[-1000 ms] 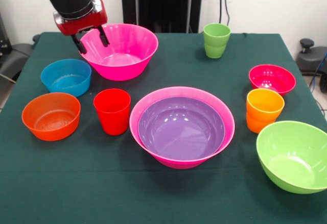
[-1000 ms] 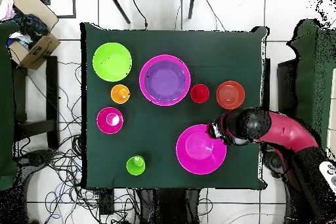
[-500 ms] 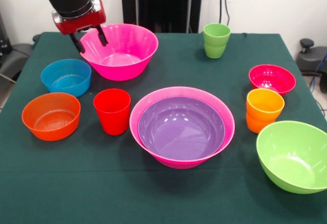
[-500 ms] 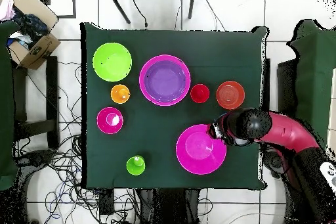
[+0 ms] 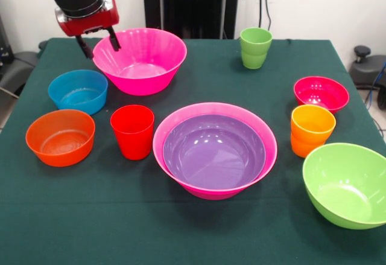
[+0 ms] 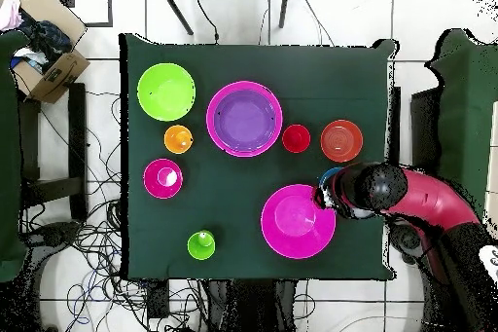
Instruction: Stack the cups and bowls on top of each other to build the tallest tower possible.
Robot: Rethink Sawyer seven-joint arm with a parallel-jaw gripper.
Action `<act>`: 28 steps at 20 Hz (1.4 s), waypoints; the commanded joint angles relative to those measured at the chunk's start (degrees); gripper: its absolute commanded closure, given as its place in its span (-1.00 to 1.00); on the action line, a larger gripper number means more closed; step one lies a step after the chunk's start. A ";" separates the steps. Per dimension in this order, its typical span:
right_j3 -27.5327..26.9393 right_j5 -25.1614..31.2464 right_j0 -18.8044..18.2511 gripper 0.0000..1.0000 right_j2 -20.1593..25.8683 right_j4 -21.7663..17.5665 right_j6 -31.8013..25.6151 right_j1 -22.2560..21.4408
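My gripper (image 5: 96,43) is open and empty, its fingers raised at the left rim of a large hot-pink bowl (image 5: 141,60); one finger is outside the rim and one is over it. In the overhead view the gripper (image 6: 326,195) is at that bowl's (image 6: 298,221) right edge. A purple bowl (image 5: 214,150) is nested in the second hot-pink bowl (image 5: 181,119) at mid-table. The red cup (image 5: 132,131), the blue bowl (image 5: 78,90) and the orange-red bowl (image 5: 60,136) stand at the left. The green cup (image 5: 256,47), crimson bowl (image 5: 321,93), orange cup (image 5: 312,130) and lime bowl (image 5: 347,183) stand at the right.
The dark green tablecloth (image 5: 199,235) covers the table. The robot's pedestal (image 5: 192,2) stands behind the far edge. In the overhead view a cardboard box (image 6: 44,51) sits off the table's top left, with cables on the floor.
My gripper has shifted a little left, away from the hot-pink bowl's rim. The bowl and everything else have stayed put.
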 commanded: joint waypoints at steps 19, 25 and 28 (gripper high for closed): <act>-6.74 -4.07 6.49 -1.00 -7.80 -8.77 4.16 3.16; -6.25 -6.51 6.49 -1.00 -8.25 -8.50 4.95 4.99; -6.21 -7.47 6.31 -1.00 -7.99 -7.88 5.17 6.48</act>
